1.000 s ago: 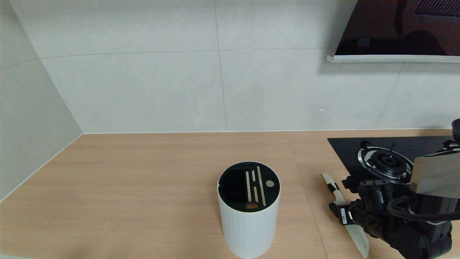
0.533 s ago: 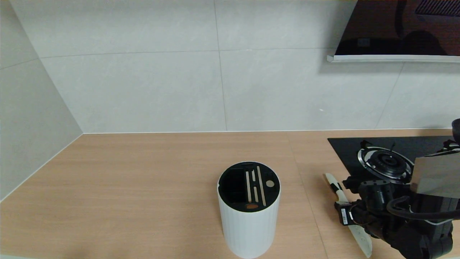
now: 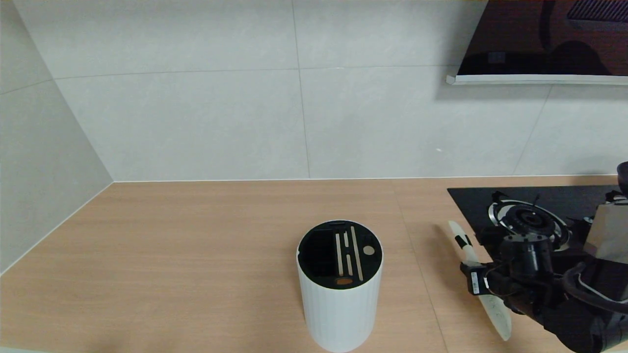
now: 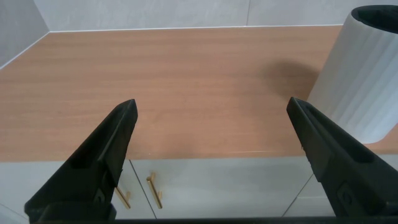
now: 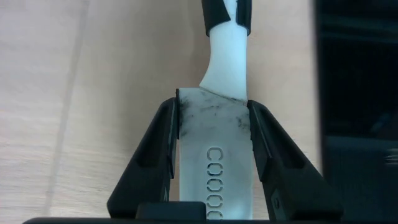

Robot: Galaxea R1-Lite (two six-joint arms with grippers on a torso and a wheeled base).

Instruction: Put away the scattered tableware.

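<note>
As the white knife [image 3: 465, 247] has just been lifted slightly off the counter [image 3: 196, 245], its blade pinched between the fingers [image 5: 163, 146] of the right gripper [image 3: 483, 284], the grasp is judged secure. The slotted holder [image 3: 339, 284] stands well left of those fingers, while the left gripper's [image 4: 211, 104] are spread.

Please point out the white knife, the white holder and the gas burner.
white ceramic knife [image 3: 496, 317], head view, on the blade.
white ribbed cylindrical holder [image 3: 338, 309], head view, on its side wall.
round metal gas burner [image 3: 529, 217], head view, on its centre.
</note>
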